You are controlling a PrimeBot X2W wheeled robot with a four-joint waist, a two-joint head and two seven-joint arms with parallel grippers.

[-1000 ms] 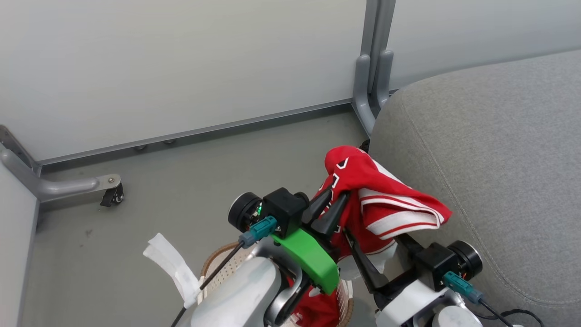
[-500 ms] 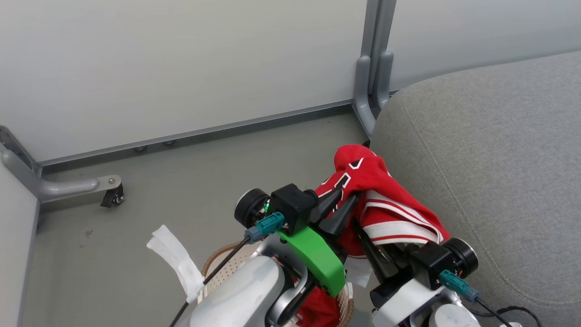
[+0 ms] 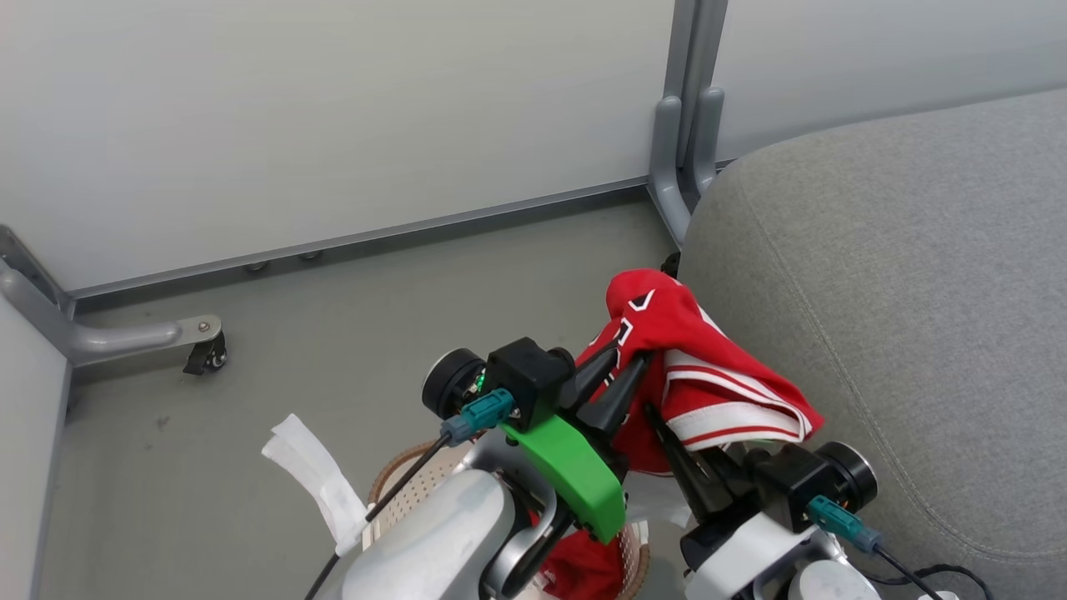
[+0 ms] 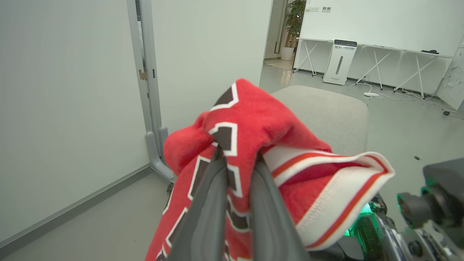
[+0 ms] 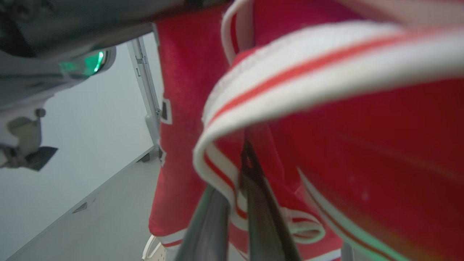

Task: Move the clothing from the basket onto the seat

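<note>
At the lower middle of the head view, the basket [image 3: 417, 492] sits on the floor with a second red garment [image 3: 583, 571] inside it. Above it, the left gripper [image 3: 631, 354] stays clamped on the red jersey [image 3: 717, 375]. Just to the right, the right gripper [image 3: 658, 421], wide apart a second ago, is now pinched shut on the jersey's striped hem. With both grippers holding it, the jersey hangs lifted against the edge of the grey seat [image 3: 917, 292], which fills the right of the frame. It looks ready to be carried across.
</note>
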